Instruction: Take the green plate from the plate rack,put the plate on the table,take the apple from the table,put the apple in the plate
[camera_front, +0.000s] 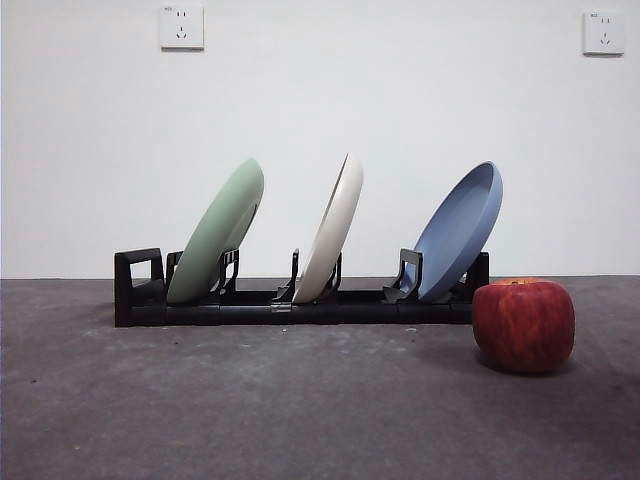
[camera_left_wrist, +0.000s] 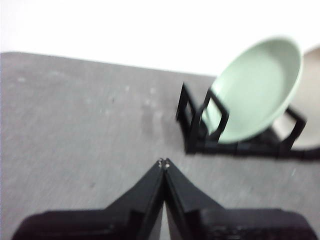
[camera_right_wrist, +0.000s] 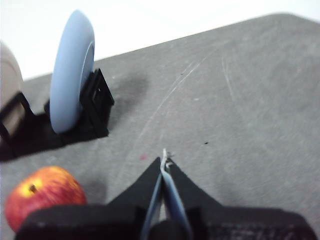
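Plates stand three in a row in the plate rack (camera_front: 290, 305), a long low black plastic frame with upright holders and a squared loop at one end. The green plate (camera_front: 217, 243) sits in the slot nearest that loop, tilted on its edge. It is pale sage-green, matte, round and shallow, with a raised rim; in the left wrist view its hollow face shows smooth and unmarked (camera_left_wrist: 257, 90). A cream-white plate (camera_front: 333, 230) leans in the middle slot, and a blue plate (camera_front: 460, 230) leans in the slot at the far end from the loop, all three tilted the same way.

The apple (camera_front: 523, 325) rests on the table (camera_front: 250, 410), just beside the rack's end near the blue plate and a little nearer the front camera. It is deep red with faint yellowish streaks, and its top is orange-yellow around the stem hollow (camera_right_wrist: 42, 192). The table is dark grey, rough and matte, with a few pale scratches in the right wrist view.

The left gripper (camera_left_wrist: 163, 162) hangs above bare table, near the loop end of the rack, with its jaws pressed together and nothing between them. The right gripper (camera_right_wrist: 165, 159) is likewise closed and empty, above the table with the apple close by.

Two wall sockets (camera_front: 181, 27) sit on the white wall behind.
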